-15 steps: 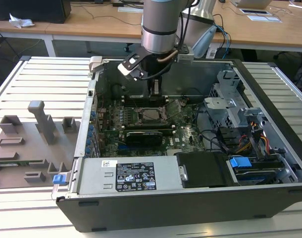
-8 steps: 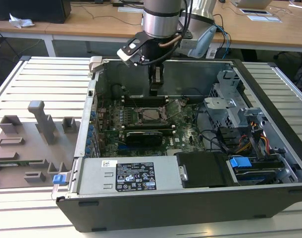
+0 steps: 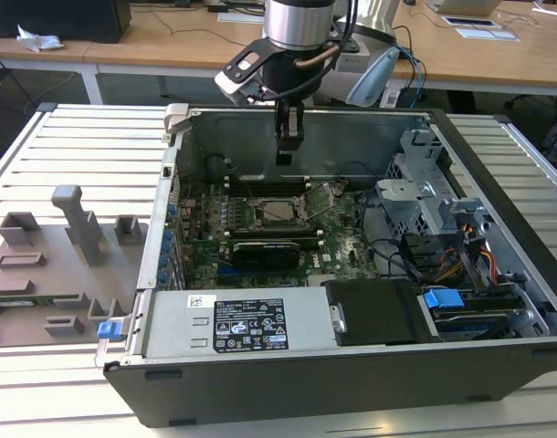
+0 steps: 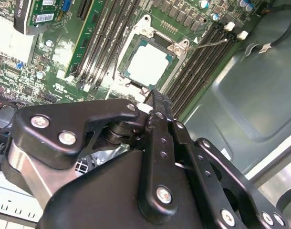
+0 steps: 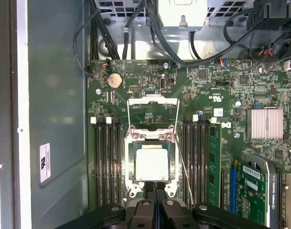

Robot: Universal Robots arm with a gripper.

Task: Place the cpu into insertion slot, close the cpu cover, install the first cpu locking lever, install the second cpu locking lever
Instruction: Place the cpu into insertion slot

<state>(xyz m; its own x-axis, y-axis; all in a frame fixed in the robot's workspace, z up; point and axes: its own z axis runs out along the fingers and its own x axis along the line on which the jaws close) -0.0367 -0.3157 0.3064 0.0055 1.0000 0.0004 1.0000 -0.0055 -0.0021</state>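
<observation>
The cpu (image 5: 153,163) sits in its socket; my gripper (image 5: 155,187) hovers above, jaws pressed together, empty. Closing comes now, I judge: the cpu cover (image 5: 153,101) stands open, needing a downward push.

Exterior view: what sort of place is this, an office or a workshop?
Probably a robotics lab or test workshop: an opened computer case lies on a slatted metal workbench, a robot arm's end effector hangs over its motherboard, and office desks stand behind.
</observation>
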